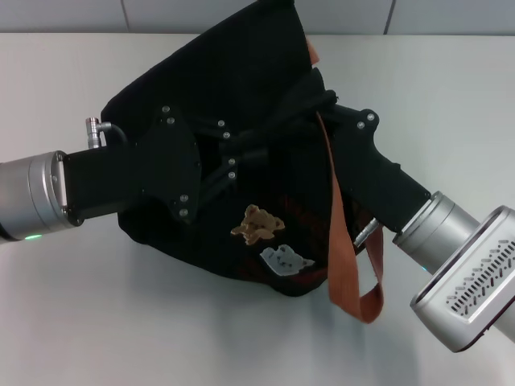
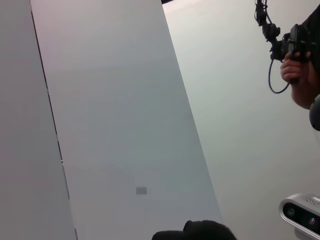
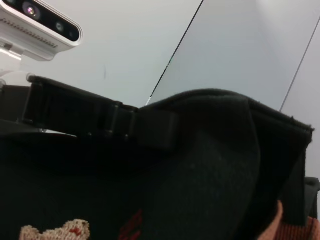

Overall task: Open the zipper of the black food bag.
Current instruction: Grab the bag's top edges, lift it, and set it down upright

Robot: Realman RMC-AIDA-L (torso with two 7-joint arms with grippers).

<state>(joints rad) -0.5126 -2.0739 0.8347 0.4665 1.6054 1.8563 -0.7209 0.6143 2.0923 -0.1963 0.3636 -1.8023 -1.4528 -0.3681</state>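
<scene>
The black food bag (image 1: 241,72) lies tilted in the middle of the white table, its tan bear patch (image 1: 256,223) and pale-blue patch (image 1: 286,259) facing me. An orange-brown handle (image 1: 342,241) hangs down its right side. My left gripper (image 1: 241,157) reaches in from the left over the bag's middle. My right gripper (image 1: 310,100) comes from the right against the bag's upper edge. Both are black against black fabric. The right wrist view shows the bag's fabric (image 3: 210,165) bulging, with a black bar (image 3: 150,127) pressed on it. The zipper is hidden.
The white table (image 1: 96,322) surrounds the bag, with grey wall panels (image 1: 64,14) behind it. In the left wrist view a person's hand (image 2: 295,75) holds a cabled device far off. A white camera unit (image 3: 40,22) shows above the bag.
</scene>
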